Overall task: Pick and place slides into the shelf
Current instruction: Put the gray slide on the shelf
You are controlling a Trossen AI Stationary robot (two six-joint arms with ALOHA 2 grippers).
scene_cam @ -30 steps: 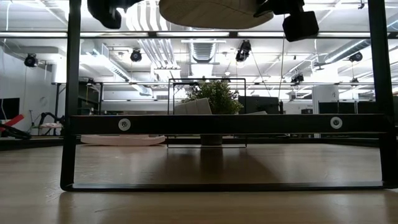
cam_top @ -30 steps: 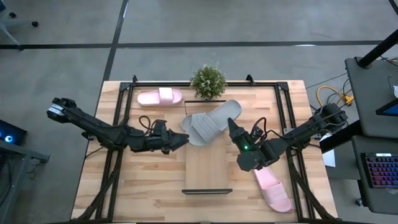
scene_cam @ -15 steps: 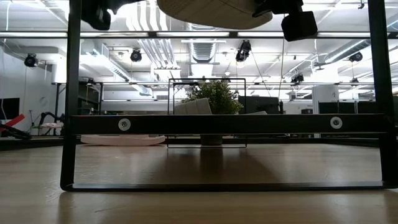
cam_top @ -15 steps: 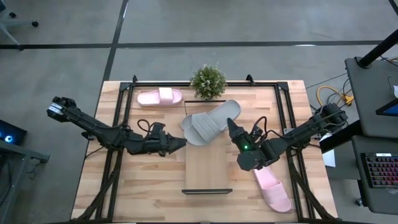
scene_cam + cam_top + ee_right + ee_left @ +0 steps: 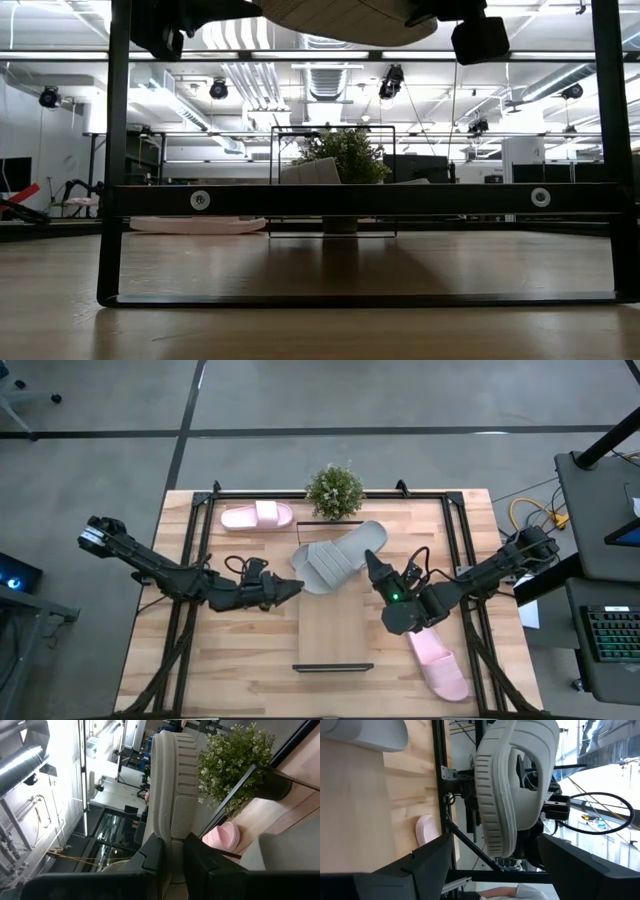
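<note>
A grey slide (image 5: 338, 555) hangs level above the far end of the shelf (image 5: 335, 628), sole down, with my right gripper (image 5: 372, 564) shut on it. Part of a second grey slide (image 5: 365, 732) lies on the shelf board under it. My left gripper (image 5: 298, 587) is open at the held slide's toe end (image 5: 502, 845); its fingers stand on either side of that end and touch nothing. One pink slide (image 5: 257, 516) lies on the table at the far left. Another pink slide (image 5: 438, 665) lies at the near right. My right gripper pinches the grey slide's sole edge (image 5: 175, 822) between its two fingers, one on the footbed and one under the sole, on the long side toward the heel (image 5: 368, 552). The fingers come level from the table's near right. The slide is lifted clear and level above the shelf.
A small potted plant (image 5: 334, 490) stands behind the shelf's far end. Black rails (image 5: 196, 560) run along both sides of the tabletop. The shelf's black wire frame (image 5: 365, 200) crosses the low view. The shelf's near half is bare board.
My left gripper has sunk slightly beside the slide's toe end, staying open. The right gripper and the held slide have kept still.
</note>
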